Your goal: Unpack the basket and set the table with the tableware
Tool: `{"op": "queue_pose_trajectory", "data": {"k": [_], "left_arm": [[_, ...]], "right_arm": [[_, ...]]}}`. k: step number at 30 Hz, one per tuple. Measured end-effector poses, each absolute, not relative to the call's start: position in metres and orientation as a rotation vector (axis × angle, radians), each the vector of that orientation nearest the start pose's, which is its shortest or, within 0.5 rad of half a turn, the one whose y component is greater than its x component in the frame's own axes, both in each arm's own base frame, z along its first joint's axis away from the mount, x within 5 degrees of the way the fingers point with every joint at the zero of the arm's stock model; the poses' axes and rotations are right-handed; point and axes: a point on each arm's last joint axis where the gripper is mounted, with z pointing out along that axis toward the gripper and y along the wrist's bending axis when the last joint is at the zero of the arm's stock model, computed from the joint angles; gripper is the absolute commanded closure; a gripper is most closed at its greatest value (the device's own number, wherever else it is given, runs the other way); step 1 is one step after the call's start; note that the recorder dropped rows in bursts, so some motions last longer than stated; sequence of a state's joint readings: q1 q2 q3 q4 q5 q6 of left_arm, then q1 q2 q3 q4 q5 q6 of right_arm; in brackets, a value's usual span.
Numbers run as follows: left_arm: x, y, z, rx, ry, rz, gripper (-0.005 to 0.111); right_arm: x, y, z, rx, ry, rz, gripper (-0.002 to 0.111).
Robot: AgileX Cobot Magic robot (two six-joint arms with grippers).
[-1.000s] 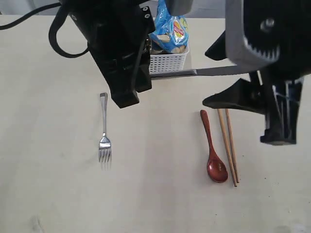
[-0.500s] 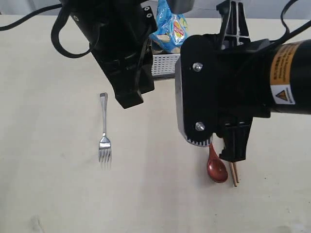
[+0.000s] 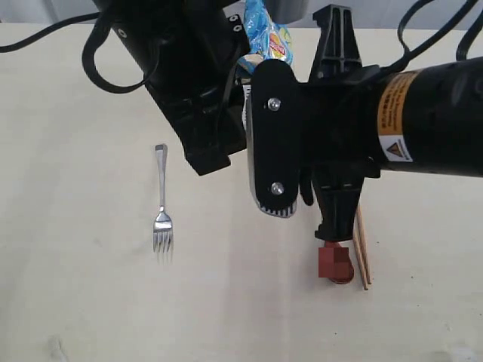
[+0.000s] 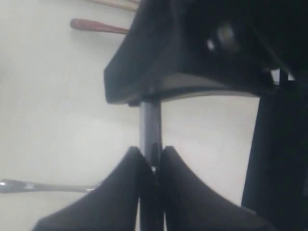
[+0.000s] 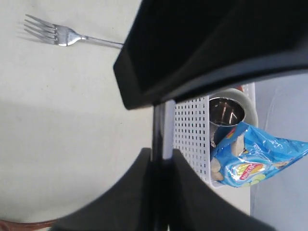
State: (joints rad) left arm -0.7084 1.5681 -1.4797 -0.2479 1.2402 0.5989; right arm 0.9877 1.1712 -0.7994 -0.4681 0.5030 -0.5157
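A thin steel knife (image 4: 150,122) hangs in the air above the table (image 3: 75,286), held at both ends. My left gripper (image 4: 152,161) is shut on it, and my right gripper (image 5: 162,156) is shut on the same knife (image 5: 161,126). Both black arms crowd the upper middle of the exterior view and hide the knife there. On the table lie the fork (image 3: 161,204), the reddish spoon (image 3: 337,268) and the chopsticks (image 3: 362,245). The white basket (image 5: 192,139) holds a steel cup (image 5: 225,111).
A blue snack bag (image 3: 268,34) sticks up from the basket at the far edge, also seen in the right wrist view as the bag (image 5: 255,161). My right arm hangs over the spoon handle and the upper part of the chopsticks.
My right arm has swung in leftward, covering the spoon handle and the upper part of the chopsticks. Its jaws, wide open before, have closed on the knife. The left gripper has held still.
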Motion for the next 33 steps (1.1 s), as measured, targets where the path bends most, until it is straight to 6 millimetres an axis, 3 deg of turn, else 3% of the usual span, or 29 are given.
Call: {"op": "queue_pose_trajectory", "data": {"k": [5, 7, 12, 15, 22, 25, 30, 33], "left_arm": [[0.228, -0.223, 0.344, 1.659, 2.261, -0.374, 0.101], [0.228, -0.223, 0.344, 1.653, 2.264, -0.375, 0.089], [0.229, -0.223, 0.344, 1.637, 2.264, -0.356, 0.047], [0.232, -0.220, 0.343, 1.630, 2.276, -0.296, 0.038], [0.235, -0.203, 0.355, 1.530, 2.282, -0.090, 0.050], [0.231, -0.196, 0.369, 1.441, 2.256, -0.075, 0.067], [0.216, -0.183, 0.397, 1.238, 2.232, -0.135, 0.106], [0.202, -0.170, 0.418, 1.042, 2.236, -0.199, 0.107]], "right_arm": [[0.148, 0.188, 0.289, -1.776, 1.456, -0.196, 0.109], [0.148, 0.188, 0.289, -1.747, 1.491, -0.177, 0.109], [0.148, 0.188, 0.288, -1.665, 1.590, -0.123, 0.109], [0.148, 0.186, 0.286, -1.608, 1.681, -0.098, 0.109], [0.150, 0.175, 0.281, -1.368, 1.964, -0.092, 0.109], [0.150, 0.174, 0.279, -1.215, 2.086, -0.046, 0.109], [0.155, 0.186, 0.273, -0.945, 2.281, 0.083, 0.109], [0.161, 0.204, 0.273, -0.835, 2.378, 0.181, 0.109]]}}
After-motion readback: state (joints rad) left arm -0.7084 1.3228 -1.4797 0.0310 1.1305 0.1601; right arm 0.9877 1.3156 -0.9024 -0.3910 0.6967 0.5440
